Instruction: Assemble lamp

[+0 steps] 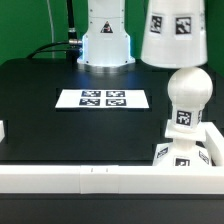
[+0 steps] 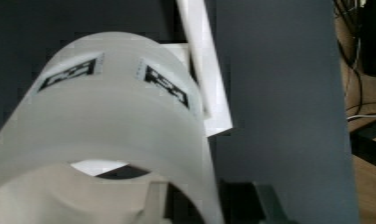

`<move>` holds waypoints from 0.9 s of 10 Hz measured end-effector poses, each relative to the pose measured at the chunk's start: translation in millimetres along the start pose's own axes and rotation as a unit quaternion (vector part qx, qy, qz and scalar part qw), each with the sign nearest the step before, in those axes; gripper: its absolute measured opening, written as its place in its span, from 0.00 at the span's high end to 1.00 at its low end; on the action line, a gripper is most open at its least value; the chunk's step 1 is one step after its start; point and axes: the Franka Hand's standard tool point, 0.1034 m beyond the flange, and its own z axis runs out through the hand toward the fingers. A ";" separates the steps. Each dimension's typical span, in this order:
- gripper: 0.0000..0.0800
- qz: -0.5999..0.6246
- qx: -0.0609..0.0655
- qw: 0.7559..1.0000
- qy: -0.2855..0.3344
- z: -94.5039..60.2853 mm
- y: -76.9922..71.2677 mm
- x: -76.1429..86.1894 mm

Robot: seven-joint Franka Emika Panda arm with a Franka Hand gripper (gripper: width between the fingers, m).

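Two lamp parts decide the coming move: the shade (image 1: 178, 33), hanging in the air, and the bulb (image 1: 187, 110), standing upright on the base (image 1: 188, 155). In the exterior view the shade sits at about twelve o'clock from the bulb, shifted slightly toward eleven, with no clear gap between its wide lower rim and the bulb's round head; they look all but touching. The shade's long axis runs nearly vertical, narrow end up and open wide mouth down toward the bulb. The bulb's axis is vertical too, head up, stem down into the base near the white rail (image 1: 90, 178) at the front of the black tabletop (image 1: 40, 110).

In the wrist view the shade (image 2: 114, 130) fills most of the picture, its tagged wall running away from the camera. The tool (image 2: 199, 204) shows only as dark pads at the shade's near end; it appears closed on the shade, since nothing else carries it. My reading is that the shade must shift a touch toward three o'clock in the exterior view, then go straight down. The marker board (image 1: 103, 98) lies flat at ten o'clock from the bulb, well apart.
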 end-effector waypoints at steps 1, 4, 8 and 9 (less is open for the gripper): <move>0.94 0.001 -0.001 1.000 -0.003 8.1 -8.0 0.8; 0.94 -0.002 -0.007 1.000 -0.017 41.5 -12.2 2.0; 0.94 -0.001 -0.015 0.999 -0.036 81.2 -1.1 0.0; 0.94 0.001 -0.016 0.999 -0.040 87.5 1.4 -1.1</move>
